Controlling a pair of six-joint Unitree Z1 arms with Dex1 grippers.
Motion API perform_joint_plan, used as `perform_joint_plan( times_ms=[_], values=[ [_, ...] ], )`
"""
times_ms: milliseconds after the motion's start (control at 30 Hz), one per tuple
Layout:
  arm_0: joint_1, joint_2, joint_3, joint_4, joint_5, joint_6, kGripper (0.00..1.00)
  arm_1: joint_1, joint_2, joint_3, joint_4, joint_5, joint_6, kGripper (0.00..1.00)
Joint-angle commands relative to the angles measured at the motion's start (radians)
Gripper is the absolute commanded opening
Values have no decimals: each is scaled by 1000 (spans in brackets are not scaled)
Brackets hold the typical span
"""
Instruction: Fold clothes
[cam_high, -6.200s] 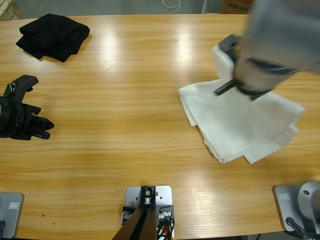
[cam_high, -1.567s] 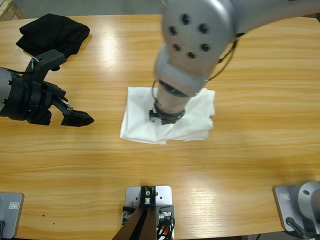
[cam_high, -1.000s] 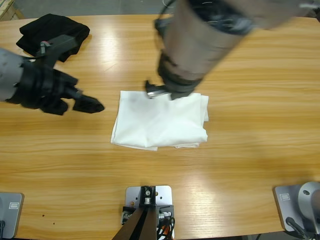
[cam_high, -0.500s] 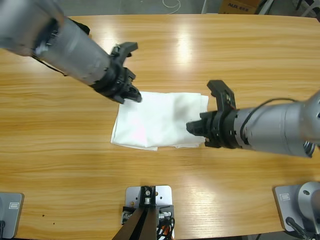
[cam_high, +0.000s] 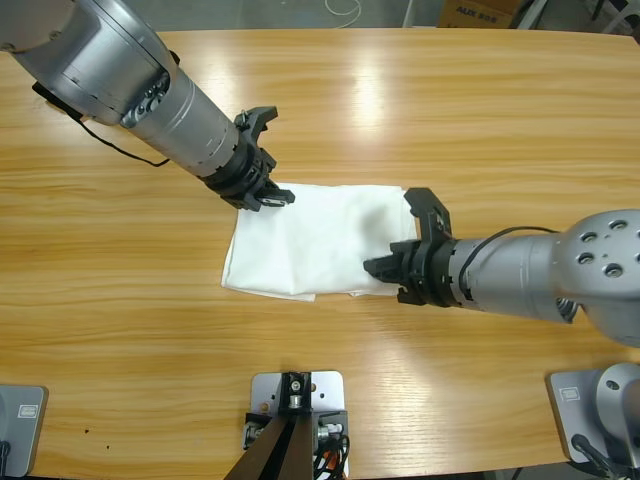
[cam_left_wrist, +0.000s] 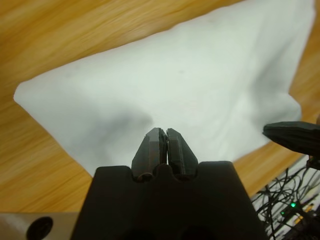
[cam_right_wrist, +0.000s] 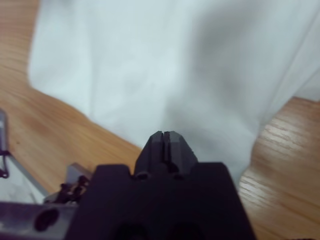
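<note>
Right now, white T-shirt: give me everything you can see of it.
The white T-shirt is plain soft cloth, folded into a rough rectangle, lying flat on the wooden table near its middle, with layered edges along the near side. No lettering or label shows. The left gripper, jaws shut, sits at its far left corner; the right gripper, jaws shut, is over its near right edge. Whether either pinches cloth is unclear.

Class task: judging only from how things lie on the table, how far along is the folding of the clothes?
Done: the white T-shirt lies mid-table folded into a compact, rumpled rectangle. In hand: the left gripper, jaws shut, sits at its upper left corner, and the right gripper, jaws shut, at its lower right edge; neither wrist view shows cloth pinched. Left: neatening that fold. A black garment is mostly hidden behind the left arm, so its state is unknown.
</note>
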Motion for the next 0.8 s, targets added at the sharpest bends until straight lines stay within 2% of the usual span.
perform_joint_plan(
  times_ms=[33,133,500,800],
  values=[
    [23,122,26,2,-5,-69,0,-17,51,67,-21,7,23,0],
    [40,135,35,3,-7,-82,0,-16,40,78,-1,1,33,0],
    [84,167,68,0,-8,-104,0,-17,175,86,-10,25,76,0],
    [204,-10,146,12,27,-95,0,-17,250,90,-11,58,82,0]
  ],
)
